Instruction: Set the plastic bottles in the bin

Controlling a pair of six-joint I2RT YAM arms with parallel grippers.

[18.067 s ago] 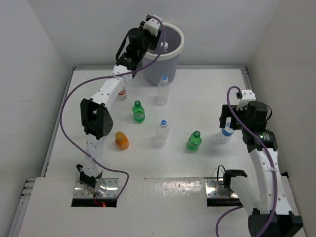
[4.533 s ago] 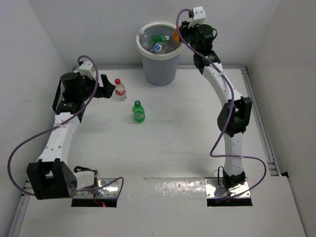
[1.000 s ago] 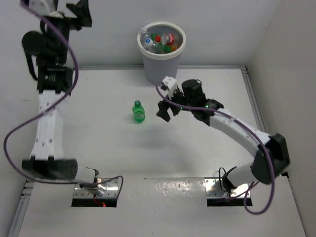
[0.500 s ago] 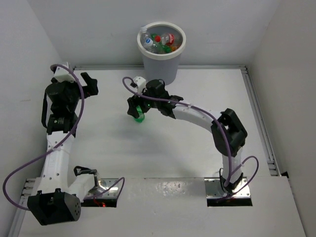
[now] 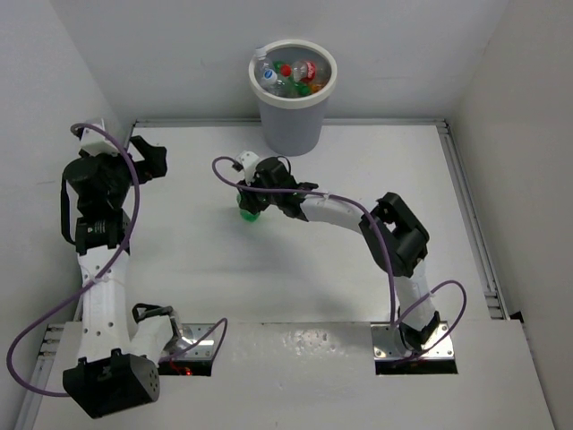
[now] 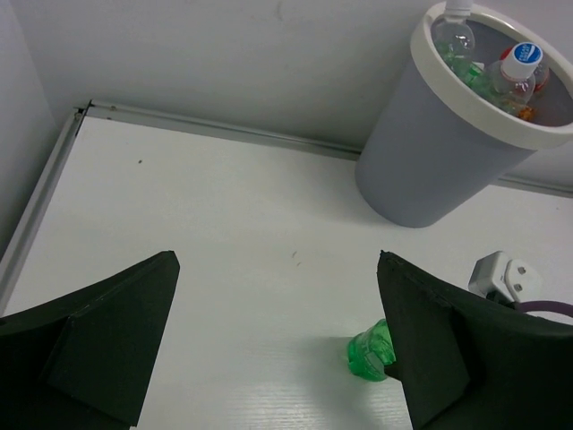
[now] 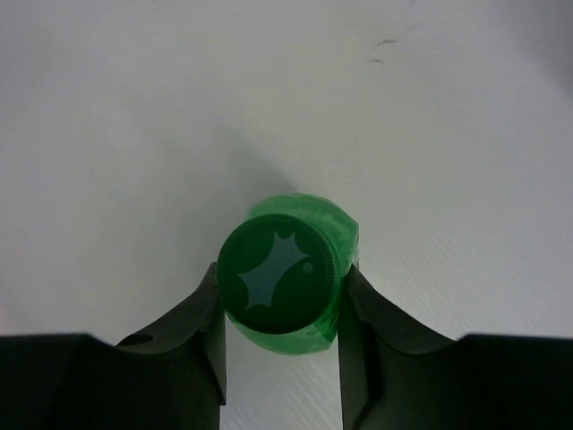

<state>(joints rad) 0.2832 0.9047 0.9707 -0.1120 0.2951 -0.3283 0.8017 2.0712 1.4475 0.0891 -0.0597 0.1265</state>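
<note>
A green plastic bottle (image 7: 291,273) stands upright on the white table, seen cap-first in the right wrist view. My right gripper (image 7: 280,309) is shut on the green bottle, one finger pressed to each side. From above, that gripper (image 5: 252,199) covers most of the bottle (image 5: 247,213). The left wrist view shows only the bottle's base (image 6: 369,353). The round light-grey bin (image 5: 292,112) stands at the back of the table and holds several bottles (image 5: 288,75). My left gripper (image 5: 152,159) is open and empty, raised at the left side of the table, well away from the bottle.
The bin (image 6: 443,166) fills the upper right of the left wrist view. A raised rail (image 5: 466,206) runs along the table's right edge and another along the left edge (image 6: 40,193). White walls close in on three sides.
My right gripper has reached left across the table to the green bottle and closed on it. My left arm has moved from the bin to the left side.
</note>
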